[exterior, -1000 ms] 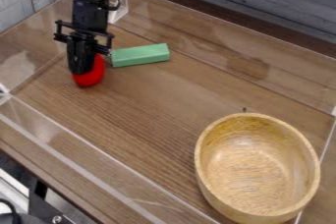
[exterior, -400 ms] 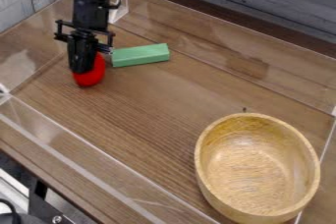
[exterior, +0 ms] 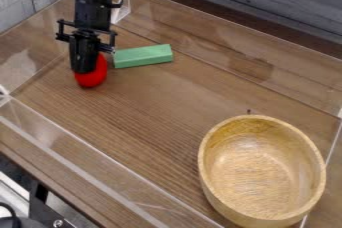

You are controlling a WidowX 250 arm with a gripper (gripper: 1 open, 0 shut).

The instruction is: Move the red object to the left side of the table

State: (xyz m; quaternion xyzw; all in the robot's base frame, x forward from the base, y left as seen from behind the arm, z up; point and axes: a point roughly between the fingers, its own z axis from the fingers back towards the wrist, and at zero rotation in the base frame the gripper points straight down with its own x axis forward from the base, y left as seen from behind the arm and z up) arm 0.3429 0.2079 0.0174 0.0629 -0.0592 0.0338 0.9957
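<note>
Little has moved since the earlier frames: arm and fingers have shifted very slightly; green block and bowl sit where they were. Fingers (exterior: 86,56) point straight down and are pressed close together, pinching the top of the red object (exterior: 91,75). Its green top is hidden behind the fingers, so the exact contact spot is hard to read. The red object sits low at the worktop (exterior: 160,112) surface; can't tell if it rests on it or is just off it. It is near the left edge of the worktop, toward the far-left corner. Black arm (exterior: 91,0) rises straight up from the fingers and out of the top of the view. Green block (exterior: 142,57) lies flat just beside the red object, on the side away from the left edge, its near end close to the fingers. Wooden bowl (exterior: 205,157) stands upright well apart, at the near-right corner. Clear acrylic walls (exterior: 30,42) run along the worktop edges.
</note>
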